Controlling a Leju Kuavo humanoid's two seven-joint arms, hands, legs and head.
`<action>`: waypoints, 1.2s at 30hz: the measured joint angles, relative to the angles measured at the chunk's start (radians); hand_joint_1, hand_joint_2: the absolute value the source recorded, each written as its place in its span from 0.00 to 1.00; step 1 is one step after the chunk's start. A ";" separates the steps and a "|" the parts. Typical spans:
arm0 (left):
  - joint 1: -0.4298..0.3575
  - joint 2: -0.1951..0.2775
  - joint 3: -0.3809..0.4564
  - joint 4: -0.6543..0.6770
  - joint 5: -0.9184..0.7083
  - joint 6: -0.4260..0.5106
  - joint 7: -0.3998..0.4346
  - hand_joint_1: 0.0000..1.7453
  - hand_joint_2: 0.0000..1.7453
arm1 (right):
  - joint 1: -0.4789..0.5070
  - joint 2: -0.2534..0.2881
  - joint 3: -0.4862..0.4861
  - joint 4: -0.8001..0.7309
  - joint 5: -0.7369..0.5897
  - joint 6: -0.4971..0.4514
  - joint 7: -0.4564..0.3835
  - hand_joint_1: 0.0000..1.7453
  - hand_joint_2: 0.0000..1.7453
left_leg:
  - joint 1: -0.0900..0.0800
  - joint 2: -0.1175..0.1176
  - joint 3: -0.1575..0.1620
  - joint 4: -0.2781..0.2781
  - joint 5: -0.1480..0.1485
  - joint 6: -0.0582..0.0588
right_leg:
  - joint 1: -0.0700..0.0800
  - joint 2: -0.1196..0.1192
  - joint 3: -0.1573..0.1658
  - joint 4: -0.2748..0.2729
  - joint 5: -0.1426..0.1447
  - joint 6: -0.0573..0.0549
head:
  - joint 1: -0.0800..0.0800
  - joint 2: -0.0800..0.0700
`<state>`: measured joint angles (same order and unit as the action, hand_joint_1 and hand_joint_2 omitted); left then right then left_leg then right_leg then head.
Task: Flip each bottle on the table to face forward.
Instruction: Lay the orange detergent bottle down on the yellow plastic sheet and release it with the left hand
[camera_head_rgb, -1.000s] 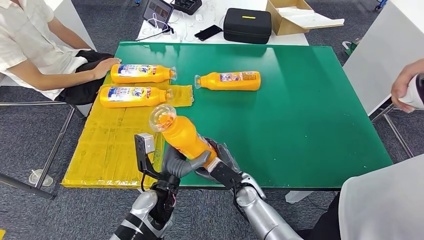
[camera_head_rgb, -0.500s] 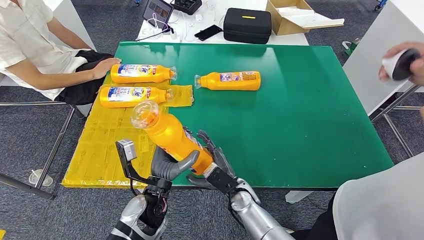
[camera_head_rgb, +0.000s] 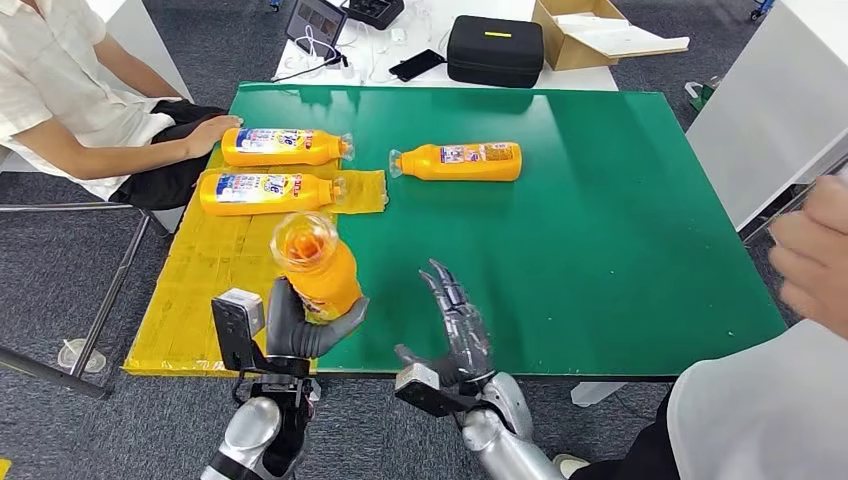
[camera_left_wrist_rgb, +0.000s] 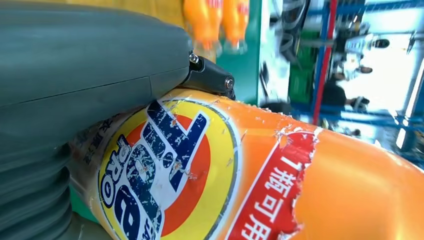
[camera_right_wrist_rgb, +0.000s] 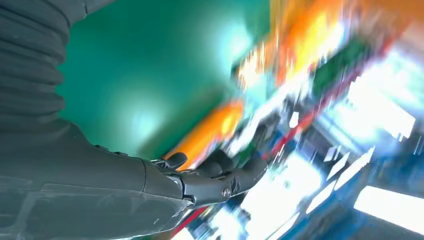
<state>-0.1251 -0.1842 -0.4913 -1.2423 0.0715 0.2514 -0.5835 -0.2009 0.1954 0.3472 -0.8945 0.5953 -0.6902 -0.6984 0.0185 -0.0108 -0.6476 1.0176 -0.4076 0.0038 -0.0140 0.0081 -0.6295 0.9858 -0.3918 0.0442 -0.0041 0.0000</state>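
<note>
Head view showed the left hand (camera_head_rgb: 300, 325) wrapped around an orange bottle (camera_head_rgb: 315, 265), holding it nearly upright with its open mouth toward the camera, above the near edge of the desk (camera_head_rgb: 620, 230) where the yellow mat (camera_head_rgb: 215, 285) met the green surface. Beside it, to the right, the right hand (camera_head_rgb: 452, 325) was spread with nothing in it, fingers pointing away from the robot, just over the desk's near edge. Ahead of the left hand, two more bottles (camera_head_rgb: 268, 192) lay on their sides on the mat, and a third bottle (camera_head_rgb: 458, 161) lay on the green further ahead, between the two hands' lines. Beyond and to the right of the right hand the green surface stretched bare to its far and right edges. A seated person's hand (camera_head_rgb: 205, 132) rested at the desk's left edge by the farthest mat bottle; another person's hand (camera_head_rgb: 812, 255) hung off the right edge. Left wrist view showed the held bottle's label pressed against the grey thumb (camera_left_wrist_rgb: 90, 75).
</note>
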 joint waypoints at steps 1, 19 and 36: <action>0.009 0.009 0.007 -0.007 -0.041 0.017 0.005 1.00 1.00 | 0.028 0.005 -0.049 -0.063 -0.007 -0.002 0.000 0.00 1.00 | 0.000 0.000 0.000 0.000 0.000 0.000 | 0.000 0.000 0.000 0.000 0.000 0.000 | 0.000 0.000; -0.117 0.099 0.056 0.227 -0.859 0.174 0.263 1.00 1.00 | 0.197 -0.012 -0.193 -0.566 -0.263 -0.009 -0.001 0.00 1.00 | 0.001 0.001 0.000 0.000 0.002 -0.002 | 0.001 0.000 -0.001 0.000 0.002 -0.003 | 0.000 0.000; -0.262 0.106 0.047 0.470 -0.909 -0.003 0.282 1.00 1.00 | 0.159 -0.041 -0.123 -0.479 -0.269 -0.009 -0.001 0.00 1.00 | 0.001 0.000 0.000 0.000 0.002 -0.002 | 0.000 0.000 -0.001 0.000 0.002 -0.003 | 0.000 0.000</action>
<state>-0.3876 -0.0783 -0.4440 -0.7720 -0.8372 0.2486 -0.3012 -0.0422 0.1545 0.2240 -1.3738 0.3260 -0.6989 -0.6992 0.0193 -0.0103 -0.6479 1.0175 -0.4053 0.0022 -0.0135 0.0080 -0.6302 0.9860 -0.3897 0.0416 -0.0042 0.0001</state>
